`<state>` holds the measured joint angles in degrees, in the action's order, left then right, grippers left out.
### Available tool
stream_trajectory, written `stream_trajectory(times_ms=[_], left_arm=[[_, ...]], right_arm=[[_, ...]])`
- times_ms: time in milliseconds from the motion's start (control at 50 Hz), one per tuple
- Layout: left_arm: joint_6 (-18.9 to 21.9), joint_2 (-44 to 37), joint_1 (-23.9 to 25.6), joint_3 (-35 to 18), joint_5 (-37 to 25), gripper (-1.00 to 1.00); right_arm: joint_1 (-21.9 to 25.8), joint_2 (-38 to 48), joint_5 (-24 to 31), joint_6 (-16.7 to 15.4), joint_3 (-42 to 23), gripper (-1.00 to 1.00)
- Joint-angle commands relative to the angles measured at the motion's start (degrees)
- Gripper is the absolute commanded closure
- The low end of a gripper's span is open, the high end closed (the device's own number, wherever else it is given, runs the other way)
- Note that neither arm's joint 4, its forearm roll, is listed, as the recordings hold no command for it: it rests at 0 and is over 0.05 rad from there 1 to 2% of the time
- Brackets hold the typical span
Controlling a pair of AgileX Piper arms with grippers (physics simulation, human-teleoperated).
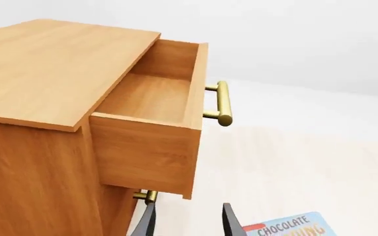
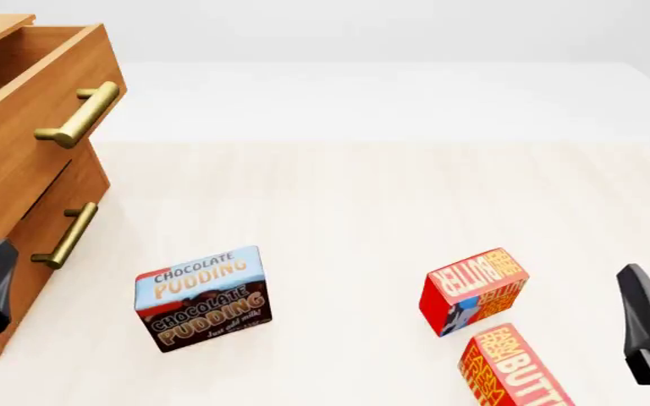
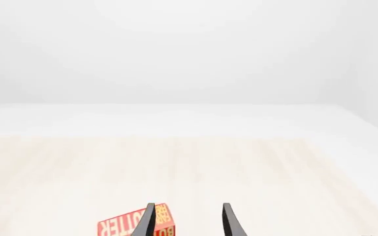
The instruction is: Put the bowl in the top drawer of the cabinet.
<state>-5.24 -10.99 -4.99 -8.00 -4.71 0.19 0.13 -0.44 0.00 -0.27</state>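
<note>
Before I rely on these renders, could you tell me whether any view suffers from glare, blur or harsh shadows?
Front view: even, soft light, sharp pudding box lettering, no glare. Left wrist view: top drawer crisp, its inside mildly shaded. Right wrist view: pale, washed-out table fading into the background.

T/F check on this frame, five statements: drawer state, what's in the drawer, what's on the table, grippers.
1. The top drawer of the cabinet is pulled open. True.
2. A bowl lies inside the top drawer. False: the part of the drawer floor the left wrist view shows is bare wood, and no bowl appears in any view.
3. The chocolate pudding box is in the drawer. False: it sits on the table, in front of the cabinet.
4. Two red butter boxes lie on the table's right side. True.
5. The left gripper is shut on the brass handle. False: its fingers are apart, holding nothing.
</note>
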Motion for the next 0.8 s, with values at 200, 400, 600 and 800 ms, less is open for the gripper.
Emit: stream_trajectory(times_ms=[200, 400, 600, 800], left_arm=[[7.25, -1.84, 9.8, -11.39, -15.74, -1.0], [10.64, -2.26, 16.91, -16.06, -23.85, -1.0], [13.48, -4.8, 22.63, -17.36, -26.46, -1.0], [12.99, -9.77, 29.0, -17.29, -26.9, -1.0]], right_arm=[[-0.7, -0.05, -0.16, 0.5, 0.0, -1.0], [-0.32, -0.06, -0.26, 0.73, 0.01, -1.0], [-0.1, -0.07, -0.45, 1.02, 0.02, -1.0], [-0.59, -0.07, -0.39, 1.3, 0.03, -1.0]])
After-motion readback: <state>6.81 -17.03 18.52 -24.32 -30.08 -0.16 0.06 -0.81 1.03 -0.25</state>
